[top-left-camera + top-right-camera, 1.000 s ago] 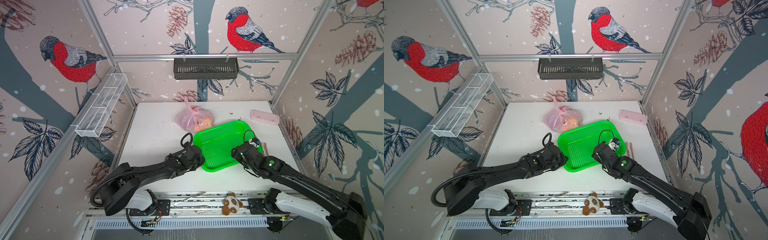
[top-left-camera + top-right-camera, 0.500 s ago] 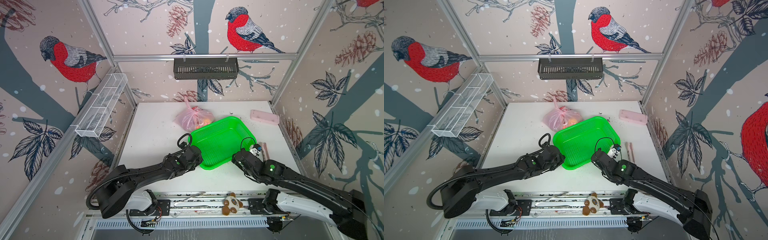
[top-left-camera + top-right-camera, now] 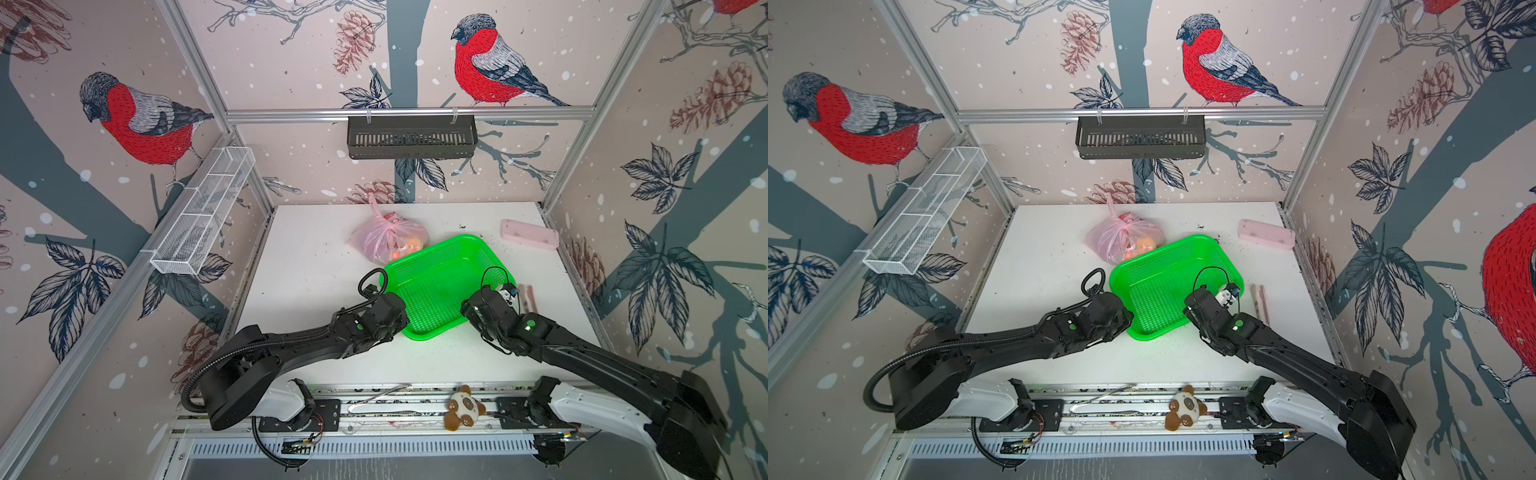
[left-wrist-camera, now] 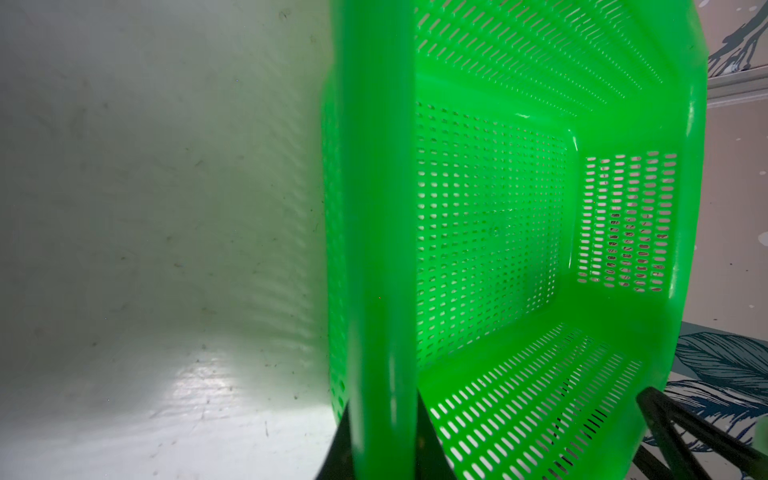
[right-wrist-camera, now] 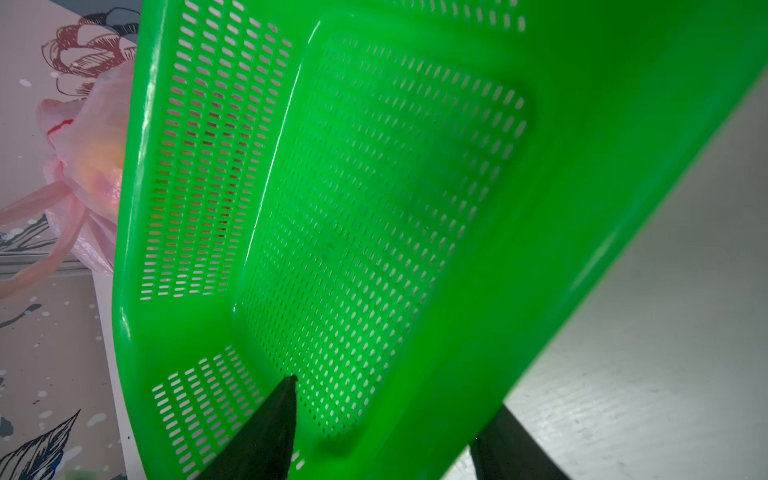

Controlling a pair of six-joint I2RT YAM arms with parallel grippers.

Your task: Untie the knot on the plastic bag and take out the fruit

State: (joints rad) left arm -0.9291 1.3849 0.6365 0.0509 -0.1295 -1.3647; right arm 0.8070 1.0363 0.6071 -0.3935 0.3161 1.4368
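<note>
A green basket (image 3: pixel 440 291) is seen in the middle of the white table (image 3: pixel 307 257) in both top views. Its near left corner is pinched by the left claw (image 4: pixel 380 449). In the left wrist view the rim is squeezed between the 2 dark fingers (image 4: pixel 340 440).

The right claw (image 5: pixel 386 436) is spread wide. In the right wrist view the basket's near right wall is seen between its 2 fingers. 1 is inside the basket and 1 is outside, and the inside finger (image 5: pixel 270 424) is held apart from the wall.

The plastic bag (image 3: pixel 374 243) is laid at the back of the table, right against the basket's far left corner. It is tied shut. The knot (image 3: pixel 388 219) is seen on top, with 1 pink tail stuck up.

The fruit (image 3: pixel 409 246) is shut inside the bag. Only orange and red bits can be made out through the thin pink skin.

A pink block (image 3: pixel 528 235) is laid near the back right corner, well apart from the bag.
</note>
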